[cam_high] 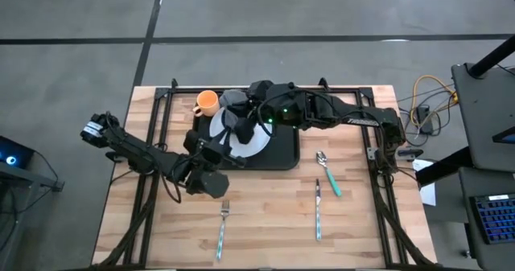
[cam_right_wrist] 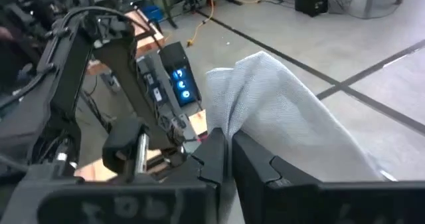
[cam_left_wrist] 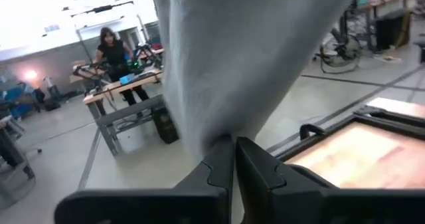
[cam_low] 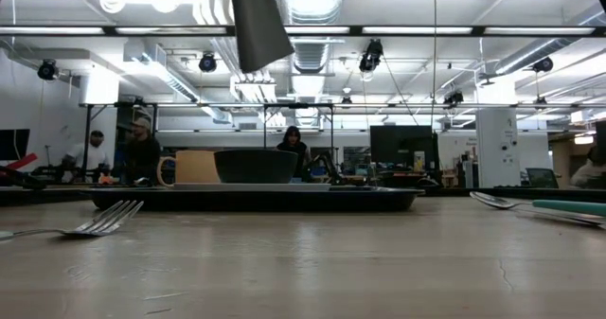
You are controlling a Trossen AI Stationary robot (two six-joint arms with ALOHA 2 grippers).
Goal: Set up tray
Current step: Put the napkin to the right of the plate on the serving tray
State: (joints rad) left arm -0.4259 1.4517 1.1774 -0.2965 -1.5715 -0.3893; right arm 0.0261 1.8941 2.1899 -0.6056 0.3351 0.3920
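Wooden tabletop (cam_high: 265,215) carries the black tray (cam_high: 283,154) at its far middle, long axis running side to side. Both pincers are clamped on a grey napkin (cam_left_wrist: 246,58), held up between them: the left pincer (cam_left_wrist: 234,147) and the right pincer (cam_right_wrist: 229,144) each pinch an edge. The tray lies directly below the right pincer; the left pincer hovers over the tray too.
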